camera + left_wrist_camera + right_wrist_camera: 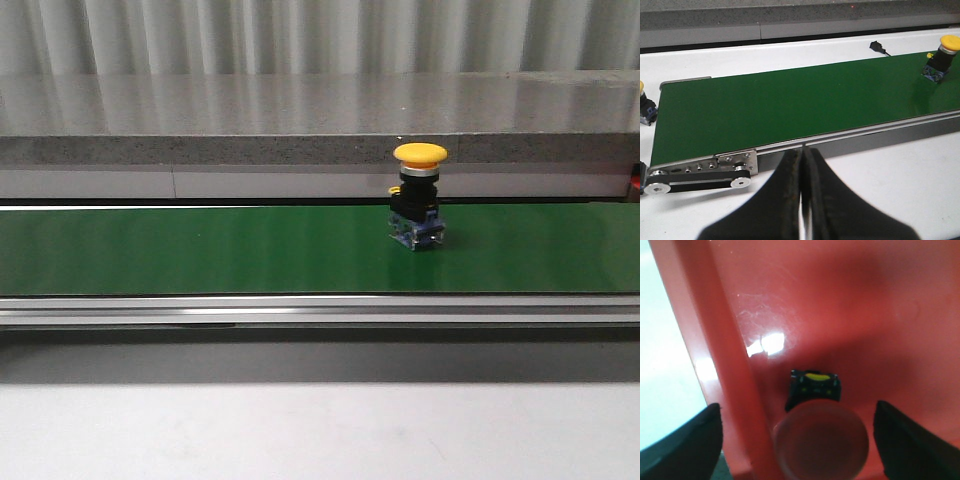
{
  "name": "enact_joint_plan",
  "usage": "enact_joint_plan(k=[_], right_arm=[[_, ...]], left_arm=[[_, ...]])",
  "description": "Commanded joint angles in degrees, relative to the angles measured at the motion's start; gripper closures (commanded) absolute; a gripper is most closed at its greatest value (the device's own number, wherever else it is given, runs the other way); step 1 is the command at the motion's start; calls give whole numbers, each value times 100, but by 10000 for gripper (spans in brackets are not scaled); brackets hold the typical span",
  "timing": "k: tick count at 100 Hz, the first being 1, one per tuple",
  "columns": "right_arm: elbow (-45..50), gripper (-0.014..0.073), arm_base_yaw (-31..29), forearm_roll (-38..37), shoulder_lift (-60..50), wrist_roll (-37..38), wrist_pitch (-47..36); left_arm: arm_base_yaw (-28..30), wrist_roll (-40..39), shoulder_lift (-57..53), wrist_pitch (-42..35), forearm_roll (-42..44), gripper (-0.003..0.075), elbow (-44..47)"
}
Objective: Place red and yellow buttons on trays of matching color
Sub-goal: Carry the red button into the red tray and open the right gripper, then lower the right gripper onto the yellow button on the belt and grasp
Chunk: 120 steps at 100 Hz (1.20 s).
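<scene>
A yellow button [419, 196] with a black and blue base stands upright on the green belt [200, 250]; the left wrist view shows it far off [942, 57]. My left gripper [803, 165] is shut and empty over the white table, short of the belt's near rail. A red button [821, 440] lies inside the red tray [865, 315], its black base [813, 386] pointing away. My right gripper [797, 440] hangs open above it, one finger [687, 445] outside the tray wall and the other finger [915, 445] inside, neither touching the button. No yellow tray is in view.
Another yellow button [646, 102] sits on the table by the belt's end. The belt's end pulley and bracket [700, 172] lie close to my left gripper. A small black cable plug [879, 48] lies beyond the belt. A grey ledge [320, 120] runs behind it.
</scene>
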Motion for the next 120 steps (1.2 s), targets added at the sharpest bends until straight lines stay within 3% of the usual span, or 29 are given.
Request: enact_joint_plan(k=[1,36,77,94,120], right_arm=[[-178,-61,-32,-35,-581,-51,-211],[456,-61,244,-2,-1919,-51,-243],[1879,-61,1566,13,-3665,-51,-277],[1911,-61,2161,52,-3882,-104,46],[1911,-61,2766,665,-3693,-972,269]], left_arm=[[-58,26,56,-362,-92,740,-128],[-58,26,56,-362,-92,740,-128],[-58,26,56,-362,-92,740,-128],[-58,26,56,-362,-92,740,-128],[-58,26,56,-362,-92,740,-128]])
